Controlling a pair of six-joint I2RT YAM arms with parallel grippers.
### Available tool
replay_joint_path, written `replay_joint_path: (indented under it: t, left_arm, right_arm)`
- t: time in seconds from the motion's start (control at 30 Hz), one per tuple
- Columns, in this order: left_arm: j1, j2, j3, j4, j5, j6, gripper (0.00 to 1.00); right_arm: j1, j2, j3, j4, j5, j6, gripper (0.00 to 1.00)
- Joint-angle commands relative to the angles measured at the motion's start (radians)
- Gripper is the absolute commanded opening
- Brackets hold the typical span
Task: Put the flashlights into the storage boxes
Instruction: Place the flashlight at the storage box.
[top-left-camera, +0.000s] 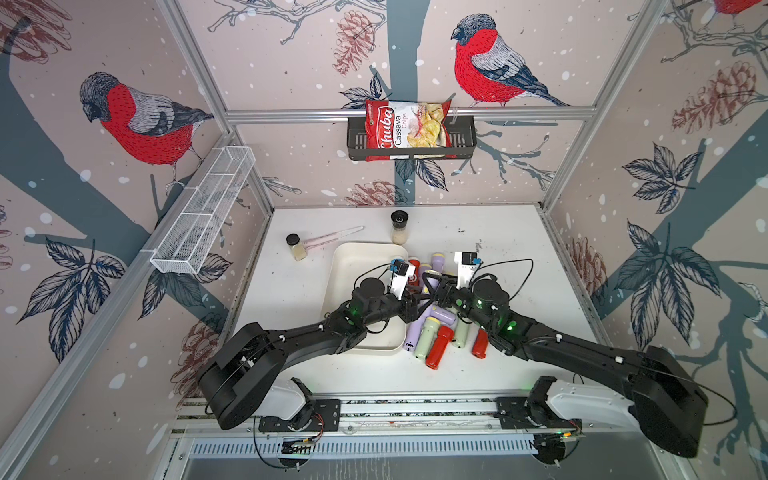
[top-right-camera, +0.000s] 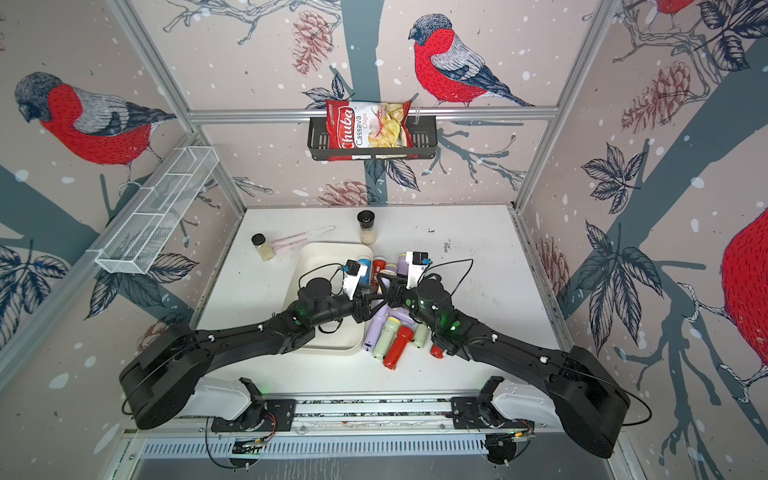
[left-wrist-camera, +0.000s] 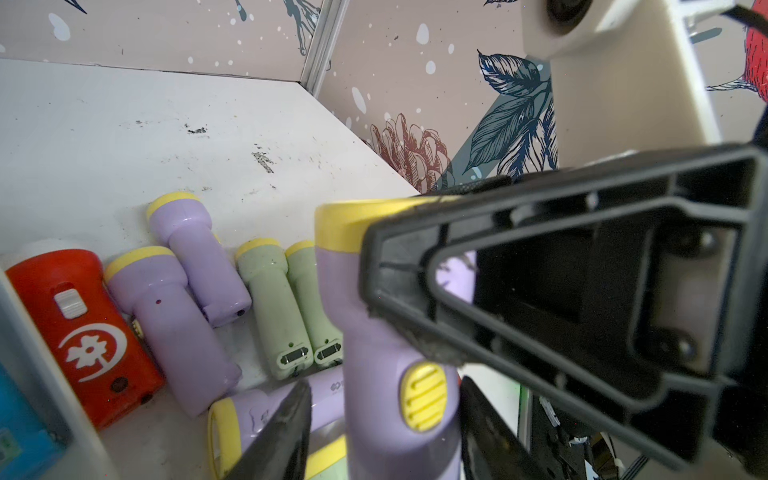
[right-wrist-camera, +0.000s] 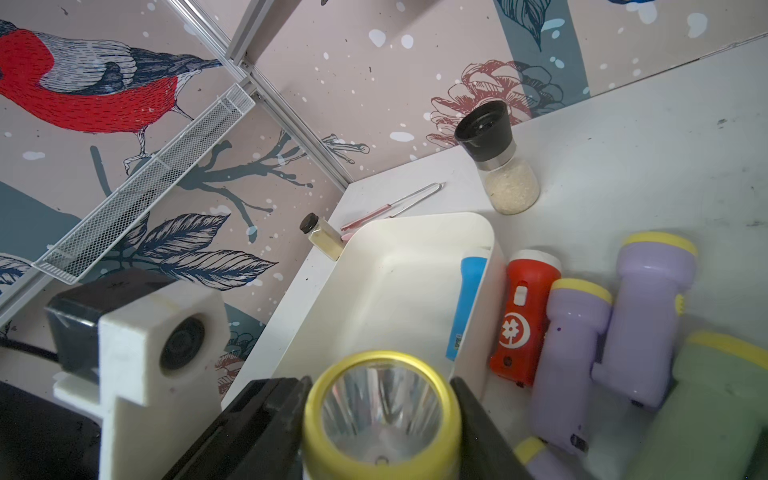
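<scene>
Right claw (top-left-camera: 435, 279) clenches the yellow head of a lilac plastic flashlight (top-left-camera: 430, 287). In both top views it meets the left claw (top-left-camera: 422, 300) just beside the 3 o'clock wall of the cream-white shallow rectangular plastic tray (top-left-camera: 353, 259). Loose stubby flashlights (top-left-camera: 438, 347) in red, pale green and lilac lie heaped on the white table (top-left-camera: 519, 232), from the tray's 2 o'clock round to its 5 o'clock corner. A tall black-capped glass jar (top-left-camera: 400, 227) stands at the tray's 12 o'clock. A smaller jar (top-left-camera: 296, 246) sits at its 10 o'clock, beside pale pink tweezers (top-left-camera: 332, 237).

From the left wrist, the left claw's two dark fingers (left-wrist-camera: 286, 432) flank the lilac plastic flashlight (left-wrist-camera: 374, 332) at its body, near the yellow switch. One seems to touch and the other shows a sliver of gap, so I cannot tell whether it grips. The right claw's black finger lies on the yellow head.

From the right wrist, both jaws of the right claw press the yellow rim around the shiny reflector (right-wrist-camera: 382, 411). A blue flashlight (right-wrist-camera: 471, 299) lies inside the tray along its wall. A red flashlight (right-wrist-camera: 523, 316) lies just outside that wall.
</scene>
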Motion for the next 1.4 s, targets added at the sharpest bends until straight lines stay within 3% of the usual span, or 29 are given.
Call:
replay_joint_path:
  t: [0.0, 0.23, 0.3, 0.43, 0.47, 0.67, 0.8, 0.97, 1.13, 1.37]
  left_arm:
    - [0.0, 0.01, 0.01, 0.056, -0.015, -0.021, 0.46]
    - [0.0, 0.002, 0.013, 0.009, -0.044, -0.025, 0.36]
    - [0.0, -0.003, 0.021, -0.028, -0.054, -0.012, 0.34]
    - [0.008, -0.018, 0.046, -0.149, -0.113, -0.003, 0.34]
    - [0.016, -0.024, 0.048, -0.177, -0.121, -0.004, 0.33]
    - [0.122, -0.074, 0.078, -0.417, -0.135, -0.032, 0.33]
    - [0.171, -0.105, 0.124, -0.615, -0.277, -0.017, 0.32]
    - [0.261, -0.101, 0.147, -0.704, -0.291, 0.0, 0.33]
    - [0.337, -0.033, 0.183, -0.778, -0.319, 0.01, 0.32]
    - [0.373, 0.119, 0.295, -0.877, -0.327, 0.023, 0.33]
  right_arm:
    - [0.004, 0.002, 0.008, 0.048, 0.008, -0.009, 0.39]
    - [0.009, -0.001, 0.004, 0.044, 0.017, -0.011, 0.39]
    - [0.01, -0.005, 0.0, 0.043, 0.035, -0.009, 0.44]
    - [0.009, -0.014, 0.001, 0.003, 0.085, -0.007, 0.76]
    - [0.009, -0.017, 0.001, -0.005, 0.095, -0.011, 0.99]
    - [0.004, -0.041, -0.004, -0.065, 0.172, -0.011, 1.0]
    - [-0.008, -0.049, -0.011, -0.088, 0.186, -0.001, 1.0]
    - [-0.023, -0.049, -0.017, -0.092, 0.17, 0.003, 1.0]
    - [-0.032, -0.043, -0.015, -0.091, 0.157, 0.003, 1.0]
    - [-0.039, -0.027, -0.015, -0.093, 0.14, 0.004, 0.99]
